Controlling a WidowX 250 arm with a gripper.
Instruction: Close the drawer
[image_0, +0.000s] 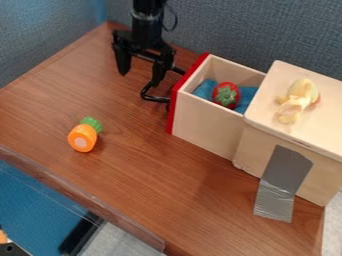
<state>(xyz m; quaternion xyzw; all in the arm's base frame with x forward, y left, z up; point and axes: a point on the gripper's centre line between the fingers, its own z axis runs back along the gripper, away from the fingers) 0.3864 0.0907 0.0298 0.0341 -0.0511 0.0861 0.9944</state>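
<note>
The gripper hangs over the table at the upper left, its two fingers spread apart with nothing between them. Its right finger is close to the black handle on the drawer's red front; whether they touch I cannot tell. The wooden drawer stands pulled out of the wooden box, its red front facing the gripper. Inside the drawer a red strawberry with a green top lies on a blue cloth.
A toy carrot, orange with a green top, lies on the brown table at the left. A pale yellow, peeled-looking thing lies on the box top. Grey tape runs from the box side onto the table. Blue-grey walls stand behind.
</note>
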